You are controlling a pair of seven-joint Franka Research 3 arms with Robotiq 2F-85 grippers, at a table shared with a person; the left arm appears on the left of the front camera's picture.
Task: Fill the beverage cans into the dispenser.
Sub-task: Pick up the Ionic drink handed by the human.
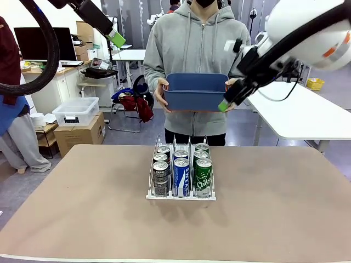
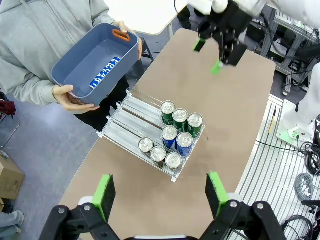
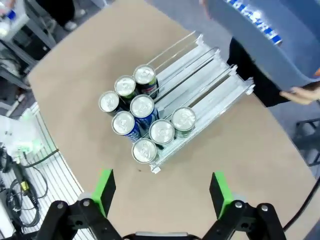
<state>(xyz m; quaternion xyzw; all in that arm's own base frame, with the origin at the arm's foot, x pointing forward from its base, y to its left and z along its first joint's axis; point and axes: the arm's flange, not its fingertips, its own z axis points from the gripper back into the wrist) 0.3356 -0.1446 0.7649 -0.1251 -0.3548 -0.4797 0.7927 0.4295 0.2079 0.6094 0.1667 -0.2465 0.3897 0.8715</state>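
The dispenser [image 1: 181,195] sits about mid-table [image 1: 274,213], and there are eight beverage cans in it, all upright and bunched at the robot's end of the lanes. From the robot's side, the left lane has three dark cans [image 1: 160,178], the middle has two blue-and-white cans [image 1: 181,175], and the right has three green cans [image 1: 203,175]. Each row is packed can against can.

The person [image 1: 192,44] stands at the far edge holding a blue bin [image 1: 194,93] with both hands [image 1: 160,94], one on each end. There's one more blue-and-white can [image 2: 104,73] lying on its side in the bottom of it.

Both arms are up high, nowhere near the cans. The left gripper [image 2: 160,182] hangs over the near part of the table, fingers wide apart and holding nothing. The right gripper [image 3: 161,179] is spread wide too, also empty, looking down on the rack. From the front it overlaps the bin's end, but the left wrist view shows it above the table and apart from the bin.
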